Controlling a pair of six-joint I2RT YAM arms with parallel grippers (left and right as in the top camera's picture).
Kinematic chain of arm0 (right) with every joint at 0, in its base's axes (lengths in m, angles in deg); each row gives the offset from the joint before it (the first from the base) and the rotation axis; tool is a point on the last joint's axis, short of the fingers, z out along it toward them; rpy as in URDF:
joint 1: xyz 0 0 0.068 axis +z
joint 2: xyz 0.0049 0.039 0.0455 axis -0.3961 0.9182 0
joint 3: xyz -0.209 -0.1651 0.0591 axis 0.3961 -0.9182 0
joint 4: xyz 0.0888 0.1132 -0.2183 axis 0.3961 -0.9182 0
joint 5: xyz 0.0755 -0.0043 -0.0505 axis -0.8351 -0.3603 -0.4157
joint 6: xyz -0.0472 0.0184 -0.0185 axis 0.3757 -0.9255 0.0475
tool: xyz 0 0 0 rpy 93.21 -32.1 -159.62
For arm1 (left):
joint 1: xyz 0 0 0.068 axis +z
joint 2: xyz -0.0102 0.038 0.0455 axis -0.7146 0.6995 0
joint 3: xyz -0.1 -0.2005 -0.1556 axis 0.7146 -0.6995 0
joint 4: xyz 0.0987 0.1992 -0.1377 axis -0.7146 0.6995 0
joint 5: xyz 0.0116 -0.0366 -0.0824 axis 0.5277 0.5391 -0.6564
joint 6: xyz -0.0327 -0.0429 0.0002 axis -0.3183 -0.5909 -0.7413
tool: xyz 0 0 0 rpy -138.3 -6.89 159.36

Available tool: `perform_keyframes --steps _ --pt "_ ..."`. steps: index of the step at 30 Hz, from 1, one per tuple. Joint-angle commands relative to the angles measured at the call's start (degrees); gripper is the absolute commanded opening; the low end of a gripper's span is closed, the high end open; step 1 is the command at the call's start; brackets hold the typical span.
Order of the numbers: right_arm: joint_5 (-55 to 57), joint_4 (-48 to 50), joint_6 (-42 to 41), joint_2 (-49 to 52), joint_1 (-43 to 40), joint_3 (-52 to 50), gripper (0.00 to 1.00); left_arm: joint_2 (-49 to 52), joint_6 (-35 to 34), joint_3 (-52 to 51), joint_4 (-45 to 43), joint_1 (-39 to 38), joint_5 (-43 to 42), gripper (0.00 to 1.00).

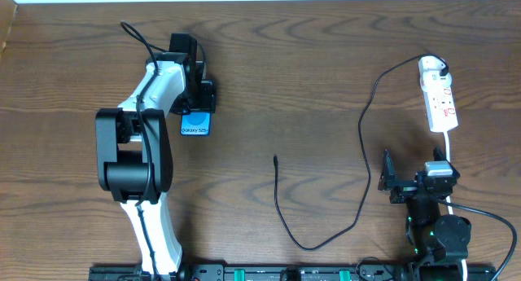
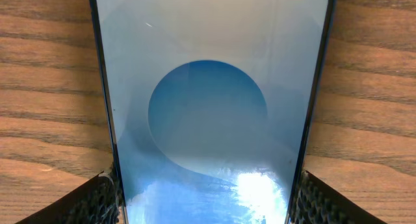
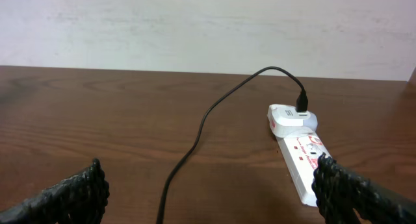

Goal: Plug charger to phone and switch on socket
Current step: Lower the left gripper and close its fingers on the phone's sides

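Note:
The phone (image 1: 195,125) lies flat on the wooden table, its cyan-blue screen up and its far part hidden under my left gripper (image 1: 193,98). In the left wrist view the phone (image 2: 208,87) fills the frame, and the left gripper (image 2: 208,204) is shut on it, with its fingers (image 2: 97,201) pressed against both long edges. The charger (image 1: 368,151), a thin black cable, runs from a white adapter (image 1: 431,67) on the socket (image 1: 441,102) in a long loop. Its plug tip (image 1: 275,159) lies free mid-table. My right gripper (image 1: 413,169) stands open just short of the socket (image 3: 300,159), holding nothing.
The socket's white cord (image 1: 448,151) runs toward me past the right arm. The black cable (image 3: 195,139) crosses the table ahead of the right gripper (image 3: 208,198). A pale wall stands behind the table's far edge (image 3: 130,68).

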Motion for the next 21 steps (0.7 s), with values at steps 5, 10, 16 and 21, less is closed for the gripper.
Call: perform_keyframes --steps 5,10,16,21 --pt "0.3 -0.3 -0.4 -0.3 0.5 -0.1 0.99 1.5 0.6 -2.1 0.7 -0.1 0.5 0.08" --pt "0.3 -0.3 -0.4 -0.3 0.5 -0.1 0.99 1.2 0.6 -0.4 1.8 -0.1 0.5 0.07" --pt "0.3 -0.3 -0.4 -0.3 0.5 -0.1 0.99 -1.0 0.6 1.3 2.6 -0.1 0.6 0.07" --pt "0.3 -0.3 -0.4 -0.3 0.5 -0.1 0.99 -3.7 0.6 1.4 2.8 -0.1 0.6 0.08"
